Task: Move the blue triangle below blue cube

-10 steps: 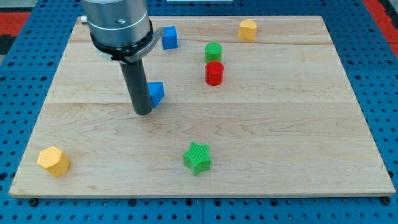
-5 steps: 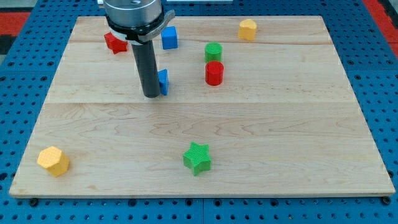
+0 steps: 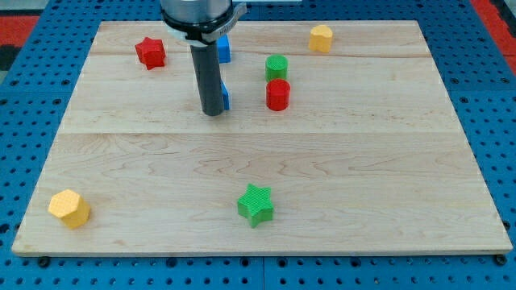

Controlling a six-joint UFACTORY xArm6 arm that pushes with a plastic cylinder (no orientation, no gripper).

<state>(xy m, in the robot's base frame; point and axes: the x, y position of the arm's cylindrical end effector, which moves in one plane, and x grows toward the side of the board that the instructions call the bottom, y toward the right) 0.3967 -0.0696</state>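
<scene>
Tip (image 3: pixel 213 112) touches blue triangle (image 3: pixel 225 98) — below blue cube (image 3: pixel 223 49).

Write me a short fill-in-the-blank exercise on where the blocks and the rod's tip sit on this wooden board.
1. My tip hides most of the small ____ triangle.
2. The red cylinder sits just below the ____ cylinder.
3. The green star lies nearest the view's ____ edge.
4. The yellow hexagonal block sits near the view's bottom-____ corner.

Missing words: blue; green; bottom; left
</scene>
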